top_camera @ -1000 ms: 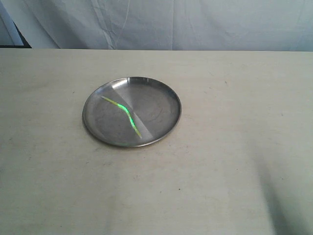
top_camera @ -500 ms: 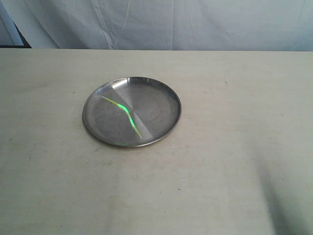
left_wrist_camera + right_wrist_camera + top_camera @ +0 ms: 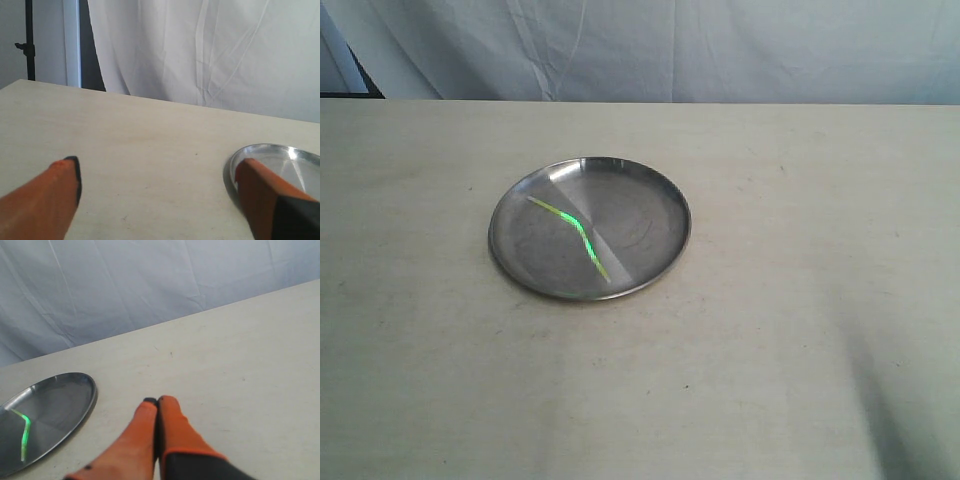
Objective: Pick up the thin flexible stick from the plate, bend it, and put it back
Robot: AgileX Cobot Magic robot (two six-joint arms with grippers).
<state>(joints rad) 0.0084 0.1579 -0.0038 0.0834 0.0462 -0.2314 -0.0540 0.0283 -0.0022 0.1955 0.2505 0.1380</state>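
Observation:
A round shiny steel plate (image 3: 650, 205) rests on the pale table, left of centre in the exterior view. Inside it lies the thin flexible stick (image 3: 575, 233), yellow-green and kinked in the middle. Neither arm shows in the exterior view. My left gripper (image 3: 160, 170) is open, its orange fingers (image 3: 55, 195) wide apart over bare table, with the plate's rim (image 3: 240, 152) just behind one finger. My right gripper (image 3: 156, 402) is shut with nothing in it, hovering over the table beside the plate (image 3: 70, 400); the stick (image 3: 23, 432) glows green there.
A white cloth backdrop (image 3: 720, 50) hangs behind the table's far edge. A dark stand (image 3: 29, 40) rises beyond the table in the left wrist view. A soft shadow (image 3: 900, 400) falls on the table's right front part.

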